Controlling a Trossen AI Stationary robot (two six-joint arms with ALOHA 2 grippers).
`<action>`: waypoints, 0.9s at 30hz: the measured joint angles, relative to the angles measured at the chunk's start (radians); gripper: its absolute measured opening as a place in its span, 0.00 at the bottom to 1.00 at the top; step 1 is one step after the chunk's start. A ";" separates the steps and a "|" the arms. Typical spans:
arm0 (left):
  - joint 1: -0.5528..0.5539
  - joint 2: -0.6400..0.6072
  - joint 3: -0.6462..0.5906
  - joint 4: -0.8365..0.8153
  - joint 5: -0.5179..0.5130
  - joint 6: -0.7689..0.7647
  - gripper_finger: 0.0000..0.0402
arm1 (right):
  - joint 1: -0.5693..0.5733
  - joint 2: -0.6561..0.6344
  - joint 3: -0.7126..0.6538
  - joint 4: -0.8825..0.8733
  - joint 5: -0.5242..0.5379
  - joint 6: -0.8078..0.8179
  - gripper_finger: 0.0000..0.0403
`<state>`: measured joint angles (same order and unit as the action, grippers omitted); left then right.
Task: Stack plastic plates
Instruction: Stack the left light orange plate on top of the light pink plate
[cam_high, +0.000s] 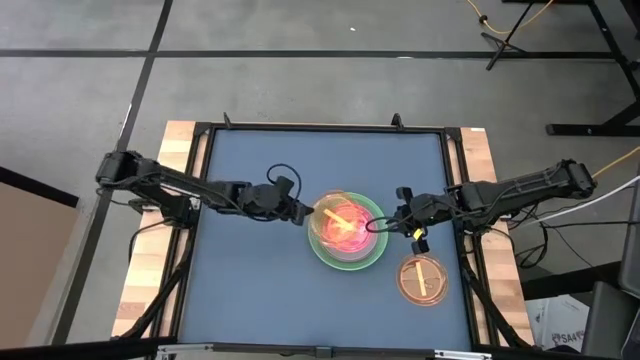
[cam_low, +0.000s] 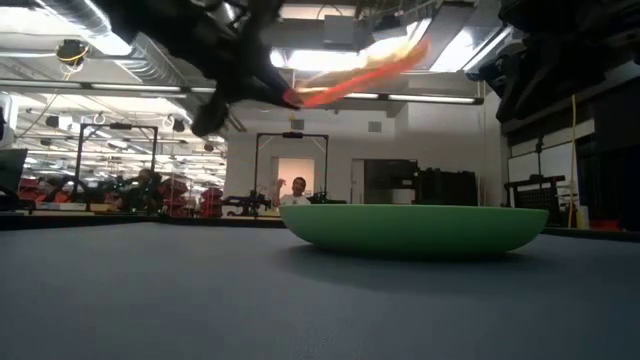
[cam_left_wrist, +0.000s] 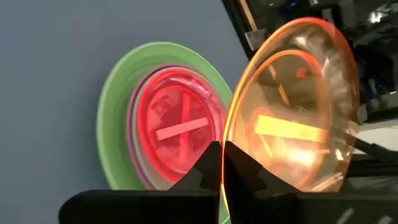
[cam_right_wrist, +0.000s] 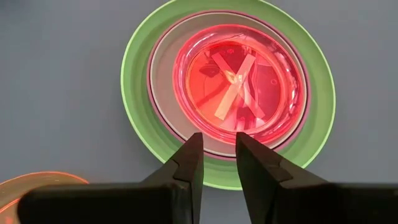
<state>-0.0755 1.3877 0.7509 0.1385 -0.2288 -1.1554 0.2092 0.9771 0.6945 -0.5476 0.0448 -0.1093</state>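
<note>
1. Orange plate (cam_left_wrist: 292, 118), pinched at its rim by the left hand (cam_left_wrist: 222, 163), hangs tilted above the stack on the green plate (cam_high: 374, 252).
2. Level it, centre over the pink plates (cam_right_wrist: 239, 84), then release low.
3. Right hand (cam_right_wrist: 217, 152) waits beside the stack, narrowly parted, empty; another orange plate (cam_high: 424, 279) lies on the surface (cam_high: 250, 290).

one green plate (cam_high: 375, 252), two orange plates (cam_high: 423, 279)

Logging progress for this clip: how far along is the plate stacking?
Done: the green plate carries a stack topped by pink plates. In hand: the left claw holds one orange plate by its rim above the stack. Left: the other orange plate lies alone on the table; the right claw hangs open and empty.
</note>
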 joint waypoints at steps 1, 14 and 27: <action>0.001 0.023 0.000 0.025 0.003 -0.011 0.00 | 0.000 0.000 0.000 0.000 0.000 0.000 0.21; 0.000 0.278 0.000 0.259 0.040 -0.125 0.00 | 0.000 0.000 0.000 -0.001 0.000 0.000 0.21; 0.000 0.371 0.051 0.260 0.029 -0.145 0.00 | 0.000 0.000 0.000 0.000 0.000 0.000 0.21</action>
<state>-0.0753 1.7586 0.8019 0.3983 -0.2002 -1.3000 0.2092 0.9771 0.6945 -0.5480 0.0446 -0.1097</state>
